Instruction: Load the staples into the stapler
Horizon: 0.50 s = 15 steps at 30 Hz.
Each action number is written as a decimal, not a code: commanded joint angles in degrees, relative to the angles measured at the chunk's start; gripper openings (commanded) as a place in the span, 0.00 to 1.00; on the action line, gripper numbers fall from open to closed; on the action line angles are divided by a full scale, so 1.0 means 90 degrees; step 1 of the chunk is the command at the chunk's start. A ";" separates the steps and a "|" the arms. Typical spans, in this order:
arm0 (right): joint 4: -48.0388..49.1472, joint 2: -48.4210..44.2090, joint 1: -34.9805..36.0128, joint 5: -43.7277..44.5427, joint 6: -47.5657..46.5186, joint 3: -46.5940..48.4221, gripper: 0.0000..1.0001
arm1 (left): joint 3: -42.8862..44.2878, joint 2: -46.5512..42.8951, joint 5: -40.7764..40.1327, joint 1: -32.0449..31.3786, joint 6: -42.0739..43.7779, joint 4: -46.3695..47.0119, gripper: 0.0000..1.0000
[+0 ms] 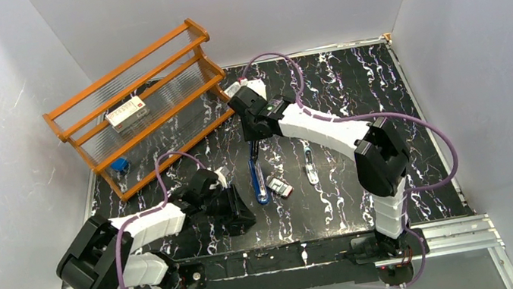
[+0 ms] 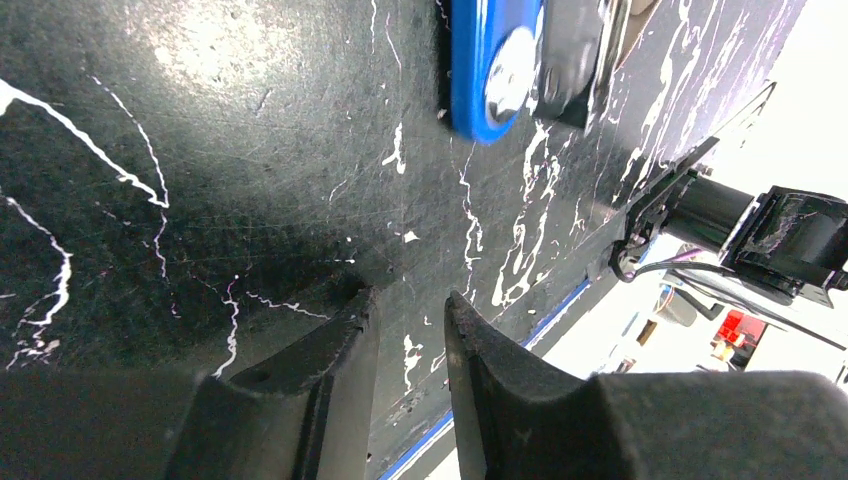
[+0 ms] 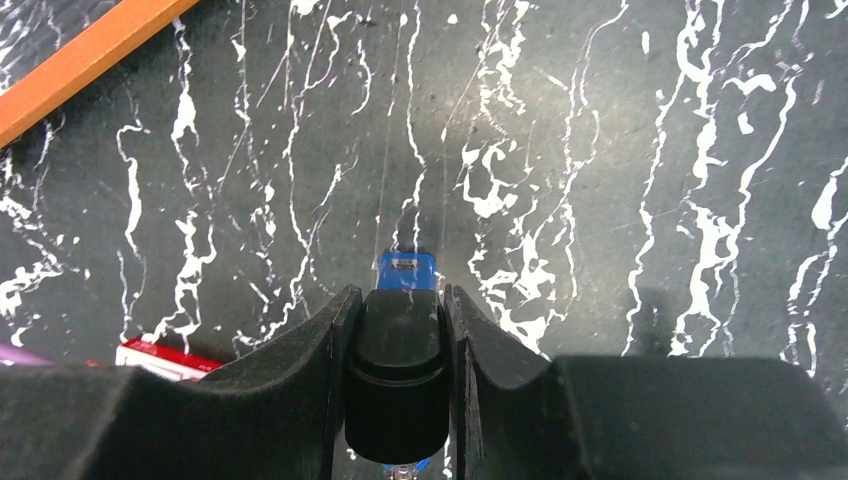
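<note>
Now clamping stapler (image 3: pixel 405 268) with right gripper (image 3: pixel 400 300); hovering narrow, empty left gripper (image 2: pixel 410 310) beside its end toward table's (image 1: pixel 405 130) near edge.

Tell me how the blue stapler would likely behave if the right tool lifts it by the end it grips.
The stapler is long and the right tool pinches only one end, so the free end would probably droop or swing. Its body looks rigid, so it should not bend. The black end may slip in that grip.
</note>
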 commanded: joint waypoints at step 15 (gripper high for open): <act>-0.0401 0.0377 0.0169 0.0495 -0.0441 0.1085 0.16 | 0.0285 -0.0566 -0.0490 -0.0038 0.0095 -0.1032 0.57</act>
